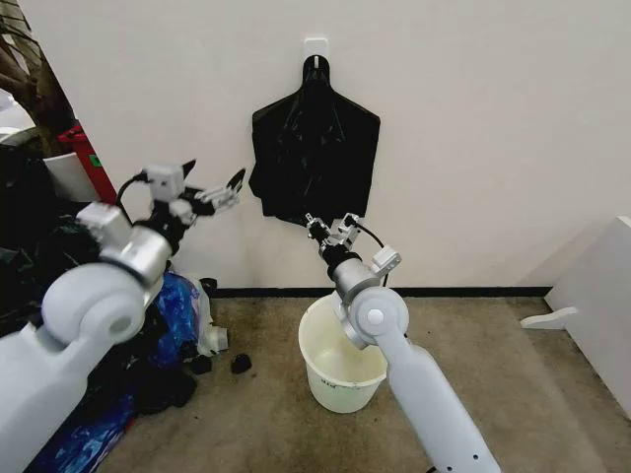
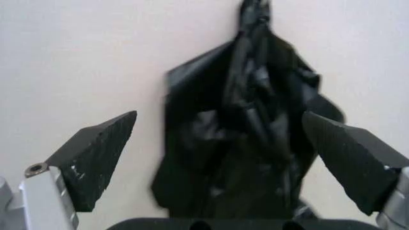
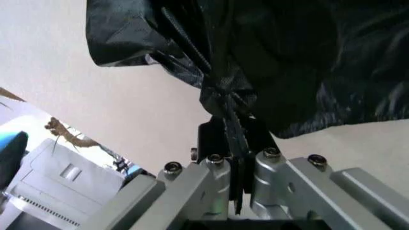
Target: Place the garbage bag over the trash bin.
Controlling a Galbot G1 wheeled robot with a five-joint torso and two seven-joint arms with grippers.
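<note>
Garbage bag [image 1: 314, 150] hanging flat against the wall from a white hook [image 1: 315, 45], directly above the trash bin [image 1: 341, 363] on the floor. Right hand [image 1: 332, 229] pinches a gathered fold at the bag's lower edge, fingers closed on the film. Left hand [image 1: 213, 187] is raised beside the bag, fingers spread wide, not touching. The film looks thin, light, limp and slippery; a bunched fold or hem probably gives a firmer hold than a single taut layer.

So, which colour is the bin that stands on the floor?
The trash bin is white, pale cream inside; the head view shows it best.
</note>
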